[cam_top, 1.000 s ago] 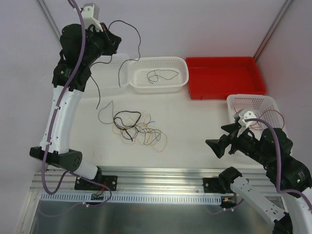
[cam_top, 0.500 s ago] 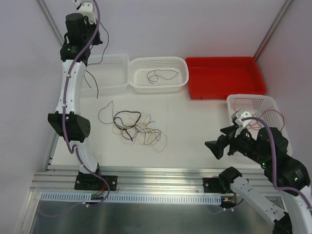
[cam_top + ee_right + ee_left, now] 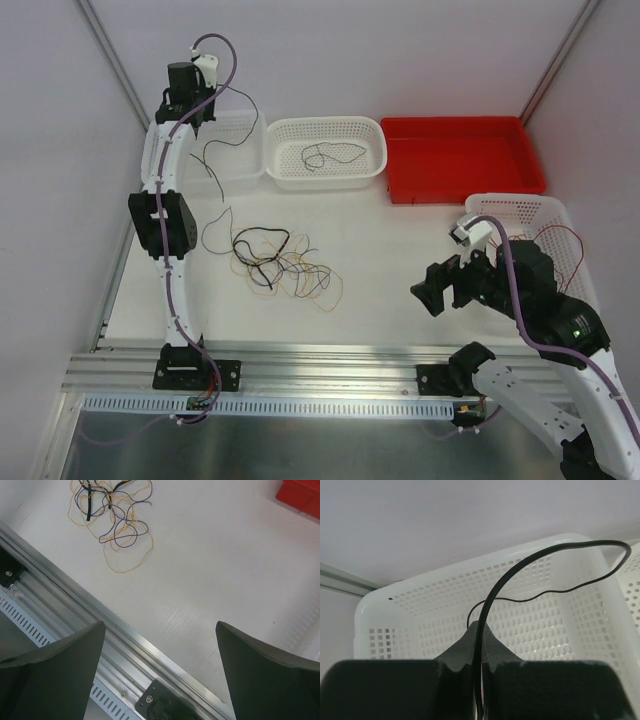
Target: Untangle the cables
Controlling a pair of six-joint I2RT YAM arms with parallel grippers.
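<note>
Left claw is clamped on a black cable above the white basket at the table's far-left corner. A second ago that arm was bent and the strand swung wide toward the middle basket; now the arm stands nearly straight and the strand hangs close beside it. The right claw, jaws apart and holding nothing, has edged slightly toward the table's middle. The tangle of cables lies unchanged on the table, front-left of centre.

From the left wrist, the left claw is pressed together on the black cable, which arcs up across the white basket.

From the right wrist, the right claw stands wide open over the bare table — the tangle of cables lies well ahead of it.
</note>
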